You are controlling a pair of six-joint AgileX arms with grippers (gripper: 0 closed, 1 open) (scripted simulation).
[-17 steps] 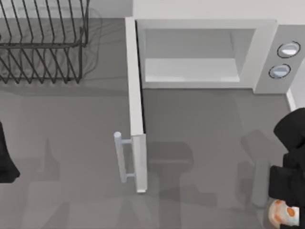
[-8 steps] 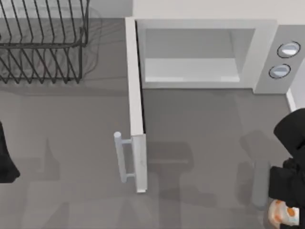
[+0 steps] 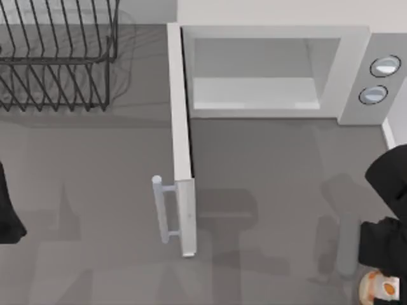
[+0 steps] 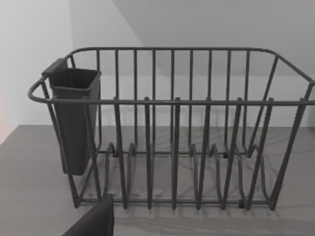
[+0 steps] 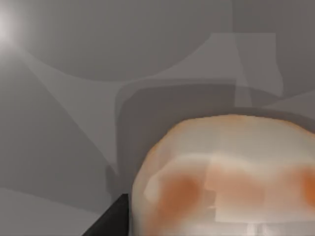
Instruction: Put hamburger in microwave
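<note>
The hamburger (image 3: 382, 290), a cream-white lump with orange patches, lies on the table at the front right corner, partly covered by my right arm. It looms very close in the right wrist view as the hamburger (image 5: 226, 182). My right gripper (image 3: 384, 272) hangs directly over it, open, with one dark finger (image 5: 109, 222) just beside the bun's edge. The microwave (image 3: 356, 70) stands at the back right with its pale cavity bare. Its door (image 3: 180, 140) is swung wide toward the front, bar handle (image 3: 160, 210) on the outer side. My left gripper (image 3: 7, 213) stays parked at the left edge.
A dark wire dish rack (image 3: 57, 57) stands at the back left; the left wrist view shows the dish rack (image 4: 172, 128) with a dark cup holder (image 4: 74, 118) on one end. Bare grey table stretches between the door and my right arm.
My right arm has sunk a little lower over the hamburger and covers more of it. The left arm and the microwave door have not moved.
</note>
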